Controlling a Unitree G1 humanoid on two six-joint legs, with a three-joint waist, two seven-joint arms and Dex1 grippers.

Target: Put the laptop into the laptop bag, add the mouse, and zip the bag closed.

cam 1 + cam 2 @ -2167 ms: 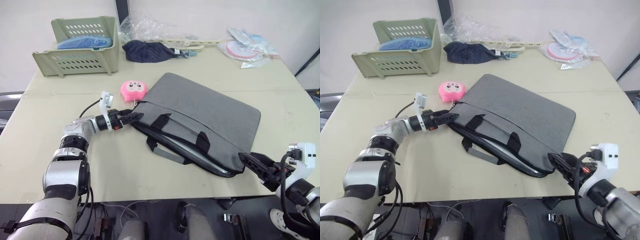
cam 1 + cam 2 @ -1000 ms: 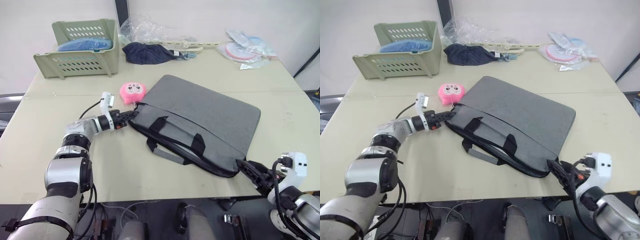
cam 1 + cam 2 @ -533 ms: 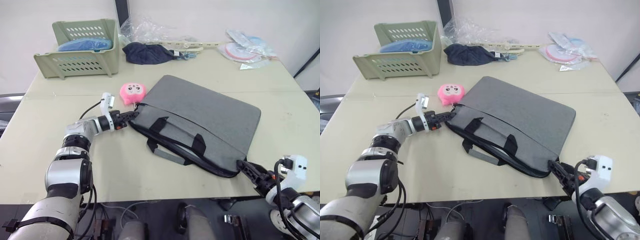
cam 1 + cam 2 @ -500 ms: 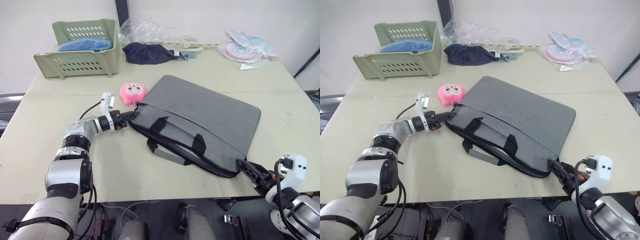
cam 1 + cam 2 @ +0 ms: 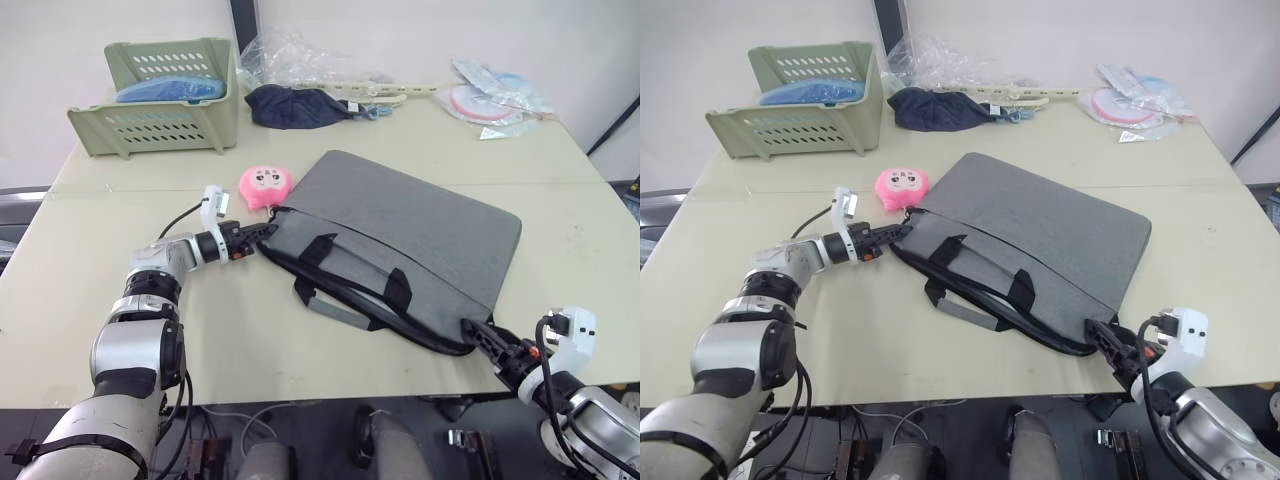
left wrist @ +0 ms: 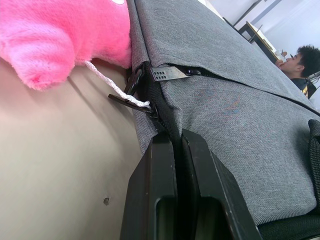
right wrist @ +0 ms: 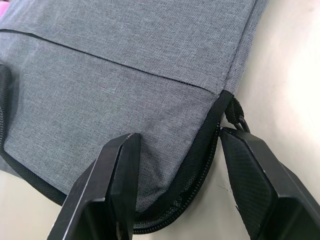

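Soft, even light is falling from above; faint shadows are lying under the bag (image 5: 400, 240); head views are staying sharp.

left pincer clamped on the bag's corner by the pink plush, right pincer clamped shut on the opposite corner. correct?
Only the right side is wrong. The right pincer is open, its fingers spread to either side of the laptop bag corner, as the right wrist view shows. The left pincer is shut on the bag's edge beside the pink plush toy.

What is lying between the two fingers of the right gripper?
The near corner of the bag, with its zipper edge, lies between the open right gripper fingers in the right wrist view.
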